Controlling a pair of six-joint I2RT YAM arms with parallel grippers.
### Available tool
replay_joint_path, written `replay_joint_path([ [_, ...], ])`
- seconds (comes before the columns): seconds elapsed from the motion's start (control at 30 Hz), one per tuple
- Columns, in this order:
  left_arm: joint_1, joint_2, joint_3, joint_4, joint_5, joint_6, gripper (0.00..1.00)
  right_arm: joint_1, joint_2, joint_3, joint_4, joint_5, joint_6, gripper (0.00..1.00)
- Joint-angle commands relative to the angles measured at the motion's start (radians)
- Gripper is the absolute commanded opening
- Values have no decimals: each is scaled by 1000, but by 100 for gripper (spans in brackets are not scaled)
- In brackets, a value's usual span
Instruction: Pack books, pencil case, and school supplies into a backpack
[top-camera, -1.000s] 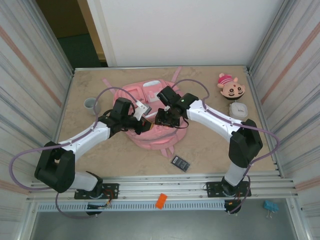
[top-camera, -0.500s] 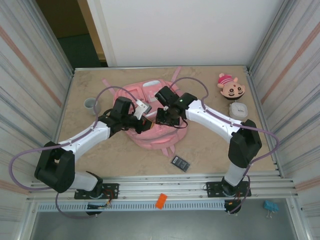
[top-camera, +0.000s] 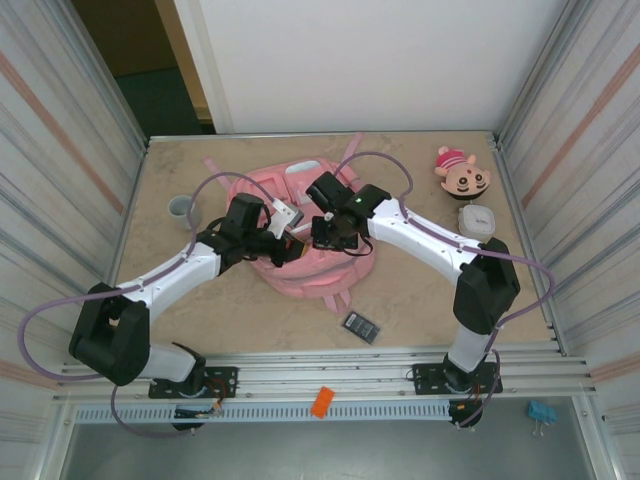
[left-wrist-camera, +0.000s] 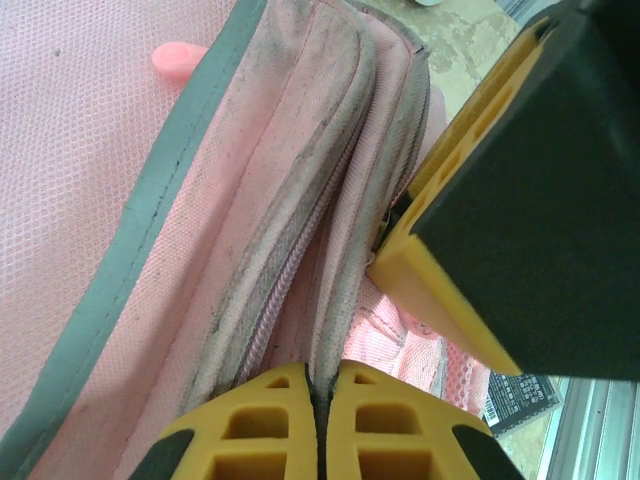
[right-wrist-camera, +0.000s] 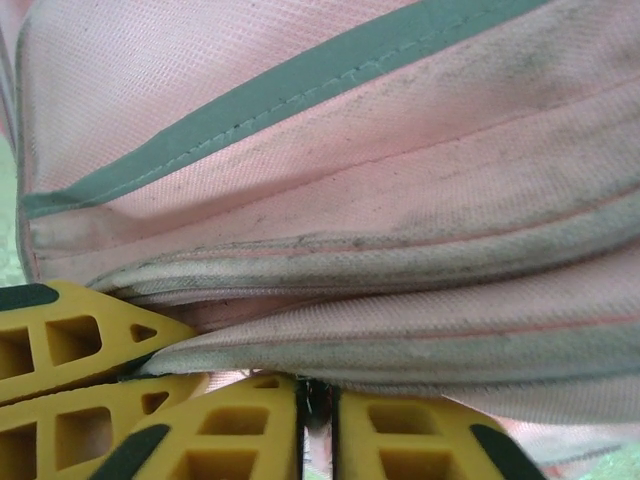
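The pink backpack (top-camera: 318, 268) lies mid-table, its grey-trimmed zip seams up close in the left wrist view (left-wrist-camera: 250, 220) and the right wrist view (right-wrist-camera: 380, 200). My left gripper (top-camera: 290, 250) is shut, pinching a fold of the seam (left-wrist-camera: 322, 385). My right gripper (top-camera: 325, 236) meets it from the right, its jaws almost together on a thin bit of the backpack's edge (right-wrist-camera: 318, 400). One of the school supplies, a dark calculator-like item (top-camera: 361, 326), lies near the front edge. The books and the pencil case are hidden or out of view.
A pink-hatted doll head (top-camera: 462, 172) and a small white box (top-camera: 478, 218) sit at the right. A grey cup (top-camera: 180, 207) stands at the left. Metal walls close in both sides. The left gripper's yellow fingers (right-wrist-camera: 80, 340) crowd the right wrist view.
My right gripper has shifted slightly left and back over the backpack and narrowed its jaws onto the fabric edge. The left gripper has stayed put, still pinching.
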Motion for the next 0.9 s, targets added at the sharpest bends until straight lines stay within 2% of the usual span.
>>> replay_joint_path([
  [0.0, 3, -26, 42, 34, 11, -18, 0, -32, 3, -38, 28, 5, -36, 22],
  [0.1, 4, -22, 53, 18, -2, -8, 0, -29, 6, -51, 34, -31, -47, 21],
  [0.2, 8, -21, 59, 13, -9, -8, 0, -31, 5, -56, -1, -36, -65, 8],
  [0.3, 13, -24, 61, 9, -16, -4, 0, -47, -12, -64, -52, -22, -86, 0],
  [0.63, 42, -47, 53, -63, -15, 67, 0, -228, -116, -137, -79, -65, -176, 0],
  [0.87, 53, -72, 46, -92, -30, 86, 0, -225, -105, -121, -12, -195, -289, 0],
])
